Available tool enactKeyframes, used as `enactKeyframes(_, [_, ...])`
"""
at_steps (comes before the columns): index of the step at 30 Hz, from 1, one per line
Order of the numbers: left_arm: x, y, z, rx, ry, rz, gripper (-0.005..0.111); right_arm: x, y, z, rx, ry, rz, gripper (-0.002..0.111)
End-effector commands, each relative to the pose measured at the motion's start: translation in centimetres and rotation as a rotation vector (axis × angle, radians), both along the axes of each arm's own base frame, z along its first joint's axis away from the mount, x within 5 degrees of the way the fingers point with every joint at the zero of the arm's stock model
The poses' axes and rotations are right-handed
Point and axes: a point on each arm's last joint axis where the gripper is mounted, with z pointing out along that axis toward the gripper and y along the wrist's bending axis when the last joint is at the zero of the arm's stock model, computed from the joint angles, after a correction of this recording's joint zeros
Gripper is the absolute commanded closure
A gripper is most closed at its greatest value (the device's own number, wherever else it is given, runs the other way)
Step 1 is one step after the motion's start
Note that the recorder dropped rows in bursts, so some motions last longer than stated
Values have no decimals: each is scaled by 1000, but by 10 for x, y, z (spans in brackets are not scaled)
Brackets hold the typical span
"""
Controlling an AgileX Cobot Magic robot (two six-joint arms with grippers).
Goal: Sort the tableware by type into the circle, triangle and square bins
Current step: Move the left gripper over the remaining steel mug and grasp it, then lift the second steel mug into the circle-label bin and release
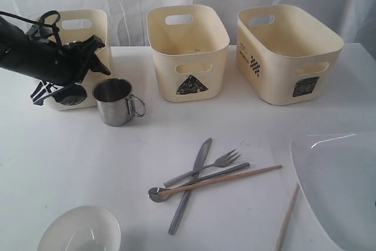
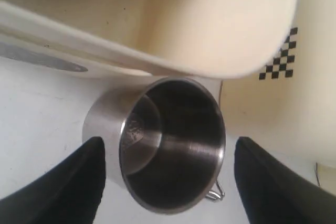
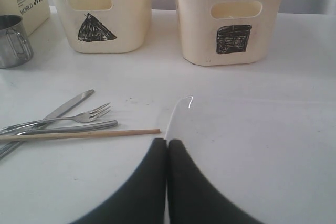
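While the left gripper (image 2: 169, 145) is hanging with its black fingers (image 2: 58, 182) spread wide and holding nothing, a steel mug (image 2: 173, 145) is standing between them, untouched. It is sitting upright on the white table (image 1: 59, 157), mouth up, just in front of the left bin (image 1: 88, 24), its wire handle pointing toward the triangle bin (image 1: 188, 39). The right gripper (image 3: 167, 144) is resting with its fingers pressed together on nothing, at the rim of the large white plate (image 3: 252, 129).

The left bin's side is showing a checkered patch and the word "WORLD" (image 3: 29, 11). The middle bin is wearing a black triangle, and the right bin (image 1: 288, 45) a black square (image 1: 305, 85).

The knife (image 1: 191, 186) is lying on a steep diagonal, tip toward the bins. The fork (image 1: 205, 168) and spoon (image 1: 202, 179) are crossing it, the tines pointing toward the plate. One chopstick (image 1: 235, 177) is lying along the spoon; the other (image 1: 288, 218) is running along the plate's edge. The white bowl (image 1: 79, 230) is sitting at the near edge.
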Motion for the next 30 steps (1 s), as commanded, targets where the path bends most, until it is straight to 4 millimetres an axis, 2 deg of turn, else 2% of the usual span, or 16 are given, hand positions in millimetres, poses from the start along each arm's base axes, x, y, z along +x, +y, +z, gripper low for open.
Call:
enactKeyframes(1, [2, 0, -12, 0, 36, 18, 35, 0, 0, 0, 3, -7, 0, 108])
enactKeyframes(9, [7, -2, -44, 21, 117, 12, 36, 0, 0, 0, 3, -7, 0, 108])
enactKeyframes(13, [7, -2, -48, 25, 123, 11, 41, 0, 0, 0, 3, -7, 0, 108])
enactKeyframes(15, [7, -2, -48, 25, 123, 11, 51, 0, 0, 0, 3, -7, 0, 108])
enactKeyframes(19, [5, -3, -48, 20, 143, -7, 80, 0, 0, 0, 3, -7, 0, 108])
enactKeyframes(23, [2, -5, -49, 33, 160, -66, 104, 0, 0, 0, 3, -7, 0, 108])
enactKeyframes(30, [-11, -11, -47, 34, 224, -228, 107, 0, 0, 0, 3, -7, 0, 108])
